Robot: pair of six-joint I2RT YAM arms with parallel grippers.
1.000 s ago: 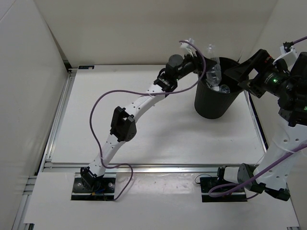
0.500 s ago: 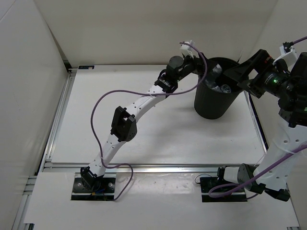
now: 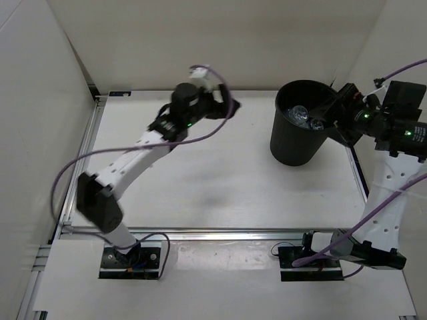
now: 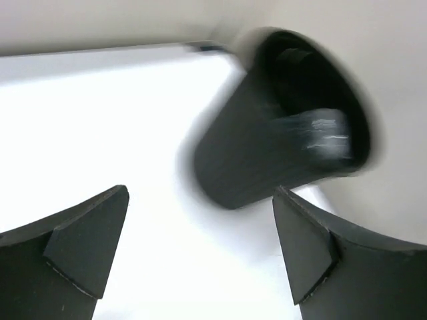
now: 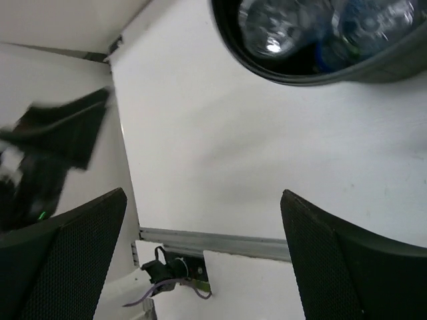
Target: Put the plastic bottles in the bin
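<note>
**Left arm.** It reaches from the near-left corner up to the middle of the desk's [image 3: 220, 180] far edge. The left gripper [image 3: 223, 107] hangs there above the surface, well apart from the bin and blurred in the overhead view. Its wrist camera shows the fingers spread wide with nothing between them [image 4: 200, 200]. In my judgement this arm has no load and is swinging away from the bin.

**Bin.** The black bucket [image 3: 293, 143] stands upright near the far-right corner, just inside the right edge, with its mouth open to the top. It is tapered, narrower at the base. The left wrist view also shows it [image 4: 240, 167], smeared, with a pale shape inside.

**Bottles.** The plastic bottles [image 3: 303, 117] lie inside the bin, below the rim. The right wrist view shows a clear one catching the light [image 5: 270, 27] and beside it one with a blue cast [image 5: 363, 27]. The rest are hidden by the wall [image 5: 373, 67], so I cannot count four or find the green one. I see no bottle outside the bin in any view, so I judge the task at or near its end.

**Right arm.** It rises from the near-right corner along the right edge. The right gripper [image 3: 339, 115] is just beside the bin's right rim, pointing across its mouth. Its fingers stand wide apart and hold nothing [image 5: 203, 200]. The pose suits a release over the opening.
</note>
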